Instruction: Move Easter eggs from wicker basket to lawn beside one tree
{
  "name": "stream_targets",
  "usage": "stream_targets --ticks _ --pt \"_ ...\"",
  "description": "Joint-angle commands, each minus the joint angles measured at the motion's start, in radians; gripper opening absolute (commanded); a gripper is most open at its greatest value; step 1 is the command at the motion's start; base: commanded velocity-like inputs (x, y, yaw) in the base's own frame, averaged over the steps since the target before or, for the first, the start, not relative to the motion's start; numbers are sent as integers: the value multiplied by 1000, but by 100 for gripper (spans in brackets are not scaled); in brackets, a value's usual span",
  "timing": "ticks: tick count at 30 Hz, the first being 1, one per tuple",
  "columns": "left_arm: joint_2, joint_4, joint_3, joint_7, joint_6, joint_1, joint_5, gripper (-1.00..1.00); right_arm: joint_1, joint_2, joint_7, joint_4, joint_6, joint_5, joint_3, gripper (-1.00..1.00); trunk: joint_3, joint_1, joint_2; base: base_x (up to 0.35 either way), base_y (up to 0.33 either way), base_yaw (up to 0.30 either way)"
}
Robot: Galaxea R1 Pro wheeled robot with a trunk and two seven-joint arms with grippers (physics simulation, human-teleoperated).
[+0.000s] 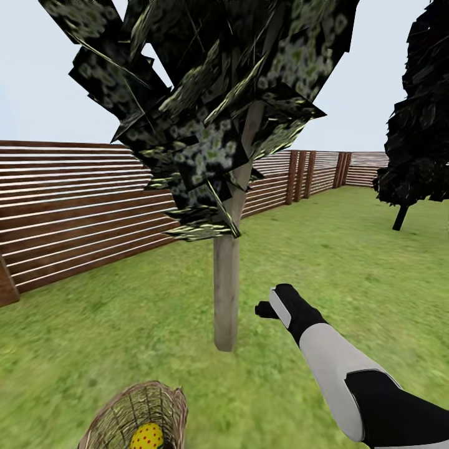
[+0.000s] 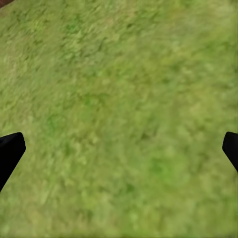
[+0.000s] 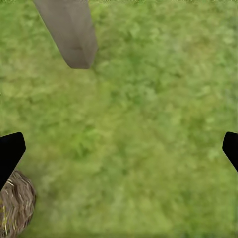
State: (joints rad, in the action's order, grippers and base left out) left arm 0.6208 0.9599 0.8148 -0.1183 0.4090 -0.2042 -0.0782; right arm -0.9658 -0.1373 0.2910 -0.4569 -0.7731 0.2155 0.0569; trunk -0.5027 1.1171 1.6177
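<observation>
Standing on the lawn (image 1: 349, 262) in the garden, the robot faces a slatted wooden fence (image 1: 81, 206) on the left, then the wicker basket (image 1: 134, 411) low at the near edge of the grass, tipped so its mouth shows. Inside it lies one Easter egg (image 1: 147, 436), yellow with red dots; whether the other two sit deeper in the basket I cannot tell, and no egg lies on the visible grass.

Just beyond the basket rises the tree (image 1: 226, 287), its pale trunk planted in the lawn and its speckled foliage overhead. To the right of the trunk the right gripper (image 1: 269, 308) reaches out above the grass, near the trunk's base but apart from it. In the right wrist view its dark fingertips (image 3: 11, 151) stand wide apart with nothing between them, the trunk foot and the basket rim both close by. The left gripper (image 2: 119, 148) is likewise spread and empty, over bare grass. Far right stands an all-black tree (image 1: 415, 125).

By my reading, the step in hand is fetching an egg: basket and tree already stand side by side. The next move calls for bringing an empty gripper down into the basket's mouth, closing on the dotted egg, then setting it on the grass beside the trunk.
</observation>
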Motion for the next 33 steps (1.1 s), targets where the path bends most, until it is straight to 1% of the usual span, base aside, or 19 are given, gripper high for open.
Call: stream_targets --ticks 1,3,8,10,11,16,17,19,20,22,23,25,26,28,30,33 --pt "0 2 1 -1 7 2 -8 100 -1 1 8 -1 -3 11 6 100 2 -4 -7 0 0 -5" --pt "1 2 1 -1 7 10 -8 100 -1 0 8 -1 -4 11 6 100 9 -12 -21 0 0 -4" --pt "2 -1 -1 1 3 66 -5 100 -1 -1 8 -1 -4 10 7 100 24 -31 -56 0 0 -1" --pt "2 -18 -3 1 -6 93 -4 100 -1 -1 9 0 -5 10 7 100 31 -38 -70 0 0 0" --pt "2 -49 -4 1 -19 125 -4 100 -1 0 9 0 -5 10 8 100 34 -42 -77 0 0 0" --pt "3 -157 -8 1 -63 221 -1 100 -1 0 9 0 -5 10 9 100 49 -61 -112 0 0 0" --pt "3 -191 -8 3 -80 255 13 100 -1 0 10 0 -5 10 9 100 53 -65 -119 0 0 0" --pt "1 -212 -8 4 -91 284 36 100 -1 0 10 0 -5 10 10 100 59 -73 -133 0 0 0" --pt "-2 -227 -8 5 -97 318 56 100 -1 -1 10 0 -5 10 10 100 62 -77 -140 0 0 0" --pt "-10 -242 -8 5 -101 363 73 100 -1 -1 10 0 -5 10 10 100 68 -84 -154 0 0 0" --pt "-32 -260 -9 5 -104 407 83 100 -1 -1 10 0 -5 10 11 100 71 -88 -161 0 0 0" --pt "-68 -276 -10 5 -105 445 93 100 -1 -1 10 0 -5 10 12 100 78 -96 -175 0 0 0" --pt "-113 -284 -11 7 -104 478 112 100 -1 -1 10 0 -5 10 13 100 81 -100 -182 0 0 0" --pt "-162 -289 -12 11 -102 510 144 100 -1 -1 10 0 -5 10 15 100 87 -107 -196 0 0 0" --pt "-219 -294 -12 13 -100 547 189 100 -1 -1 10 0 -5 10 15 100 93 -115 -210 0 0 0" --pt "-314 -303 -14 23 -97 604 280 100 -1 -1 10 0 -5 9 15 100 103 -127 -231 0 0 0"
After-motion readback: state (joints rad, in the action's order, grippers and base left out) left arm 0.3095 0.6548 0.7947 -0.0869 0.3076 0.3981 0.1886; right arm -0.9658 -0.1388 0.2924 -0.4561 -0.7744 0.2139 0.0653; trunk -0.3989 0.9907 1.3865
